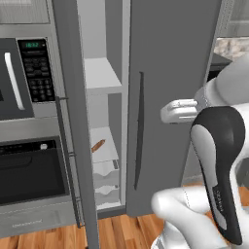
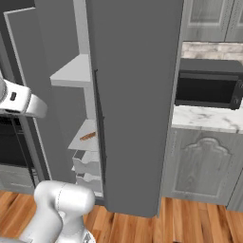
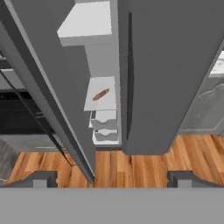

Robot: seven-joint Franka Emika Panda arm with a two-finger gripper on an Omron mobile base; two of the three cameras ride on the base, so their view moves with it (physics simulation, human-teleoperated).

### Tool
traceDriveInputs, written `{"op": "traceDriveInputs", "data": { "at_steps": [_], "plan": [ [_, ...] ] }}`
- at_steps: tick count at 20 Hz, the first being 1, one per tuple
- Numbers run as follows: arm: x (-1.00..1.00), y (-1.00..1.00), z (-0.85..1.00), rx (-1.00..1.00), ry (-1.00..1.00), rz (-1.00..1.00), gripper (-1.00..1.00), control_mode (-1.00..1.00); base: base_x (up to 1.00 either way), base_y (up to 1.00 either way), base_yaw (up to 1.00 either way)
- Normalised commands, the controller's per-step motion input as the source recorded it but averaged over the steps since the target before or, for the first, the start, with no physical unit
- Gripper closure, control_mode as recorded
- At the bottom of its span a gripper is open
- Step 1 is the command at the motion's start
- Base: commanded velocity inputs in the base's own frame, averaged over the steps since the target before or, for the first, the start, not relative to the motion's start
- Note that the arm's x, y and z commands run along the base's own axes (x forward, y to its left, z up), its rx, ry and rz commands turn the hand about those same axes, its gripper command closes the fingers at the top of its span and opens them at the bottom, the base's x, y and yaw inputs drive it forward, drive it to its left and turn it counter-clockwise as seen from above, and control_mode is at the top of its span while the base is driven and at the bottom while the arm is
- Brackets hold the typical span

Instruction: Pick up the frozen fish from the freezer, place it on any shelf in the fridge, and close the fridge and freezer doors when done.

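Observation:
The freezer [image 1: 102, 112] stands open, showing white shelves [image 3: 87, 19] and white drawers [image 3: 105, 127]. Its narrow grey door [image 1: 73, 121] is swung out to the left, edge-on to me. The orange-brown frozen fish lies on the lower freezer shelf. The wider fridge door [image 1: 170, 73] with its dark handle [image 1: 139, 131] is shut, so the fridge shelf is hidden. My gripper [image 3: 111, 179] is open and holds nothing. It hovers well back from the unit, facing the freezer opening and the fridge door [image 3: 170, 65].
A silver microwave [image 1: 19, 78] and oven [image 1: 29, 170] stack stands left of the open freezer door. Right of the fridge [image 2: 137, 95] is a marble counter with a black appliance [image 2: 206, 90] over grey cabinets [image 2: 199, 166]. Wooden floor [image 3: 144, 166] lies below.

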Motion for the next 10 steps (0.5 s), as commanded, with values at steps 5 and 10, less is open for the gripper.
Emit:
{"op": "traceDriveInputs", "data": {
  "at_steps": [5, 10],
  "plan": [
    [-0.73, 0.49, -0.03, -0.03, -0.06, 0.02, -1.00, -1.00, 0.00, 0.00, 0.00],
    [-0.13, 0.77, 0.00, -0.03, -0.18, 0.00, -1.00, -1.00, 0.00, 0.00, 0.00]
  ]
}}
